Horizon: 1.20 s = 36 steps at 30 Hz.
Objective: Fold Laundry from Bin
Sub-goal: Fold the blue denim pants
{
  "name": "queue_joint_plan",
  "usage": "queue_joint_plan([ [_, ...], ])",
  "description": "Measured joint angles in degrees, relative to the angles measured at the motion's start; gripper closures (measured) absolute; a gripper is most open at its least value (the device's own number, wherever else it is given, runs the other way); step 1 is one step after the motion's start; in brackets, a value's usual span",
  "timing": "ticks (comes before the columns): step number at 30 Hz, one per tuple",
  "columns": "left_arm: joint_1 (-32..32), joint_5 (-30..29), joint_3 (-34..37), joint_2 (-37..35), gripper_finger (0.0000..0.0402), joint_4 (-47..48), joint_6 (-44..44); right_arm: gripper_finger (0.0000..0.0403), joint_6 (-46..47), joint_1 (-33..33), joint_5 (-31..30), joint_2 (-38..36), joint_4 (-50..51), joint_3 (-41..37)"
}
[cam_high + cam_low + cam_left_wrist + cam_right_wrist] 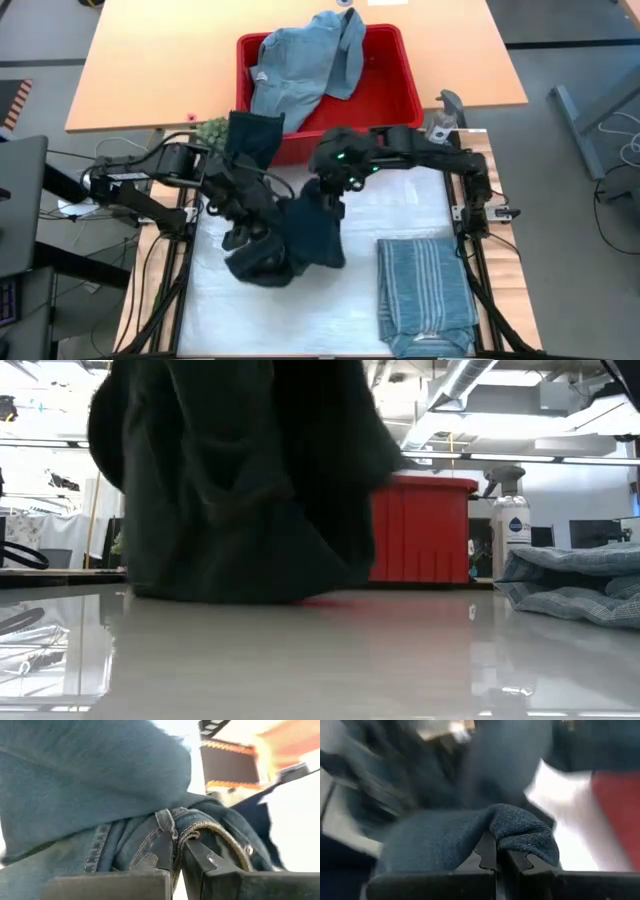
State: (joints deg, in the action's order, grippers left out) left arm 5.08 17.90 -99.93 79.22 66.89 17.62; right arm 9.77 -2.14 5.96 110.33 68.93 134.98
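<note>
Both arms work over the white sheet point(300, 310) on the bench point(150, 60), each holding the dark trousers point(300, 235). The left tool point(176, 855) is clenched on a stitched waistband seam of the trousers, the denim bunched over its fingers point(210, 865). The right tool point(496, 855) is clamped tight on a fold of the same dark cloth, which humps over its tips. In the high view the trousers hang between the two tools as a crumpled mass near the sheet's middle, with one leg trailing back toward the bin point(390, 90). In the low view their lower edge hangs just above the sheet.

The red bin stands beyond the sheet, with a light blue garment point(300, 70) heaped in it and draped over its far rim. A striped shirt point(425, 290) lies folded flat on the sheet's right side, apart from the trousers. A spray bottle point(510, 525) stands by the bin.
</note>
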Motion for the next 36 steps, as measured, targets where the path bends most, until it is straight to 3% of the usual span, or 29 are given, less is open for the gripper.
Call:
queue_joint_plan([
  [3,1.5,2.1,1.9,-1.4,0.0401,-3.7,7.0,0.0369,-3.3,-1.4,0.0,2.4,7.9,0.0],
  [6,3.7,0.5,1.8,-1.8,0.0401,-4.8,12.2,0.0321,-7.4,-3.5,0.0,5.1,11.4,0.0],
  [11,8.1,-3.9,1.6,-2.9,0.0401,-6.6,18.4,0.0242,-12.8,-7.9,0.0,8.8,13.1,0.0],
  [15,12.4,-10.8,1.6,-3.3,0.0396,-7.9,22.6,0.0209,-18.8,-11.6,0.0,9.2,12.1,0.0],
  [19,14.6,-16.7,1.6,-3.3,0.0393,-7.9,23.0,0.0204,-23.6,-14.9,0.0,9.1,4.0,0.0],
  [23,14.7,-18.9,1.6,-3.3,0.0392,-8.8,23.0,0.0214,-23.5,-18.1,0.0,9.4,-1.9,0.0],
  [32,13.9,-21.8,1.6,-3.3,0.0391,-9.4,22.5,0.0239,-24.1,-19.7,3.5,11.0,-1.9,-0.8],
  [36,12.6,-21.9,1.6,-3.3,0.039,-9.5,21.7,0.0244,-27.5,-19.4,-0.1,10.9,-4.1,-1.2],
])
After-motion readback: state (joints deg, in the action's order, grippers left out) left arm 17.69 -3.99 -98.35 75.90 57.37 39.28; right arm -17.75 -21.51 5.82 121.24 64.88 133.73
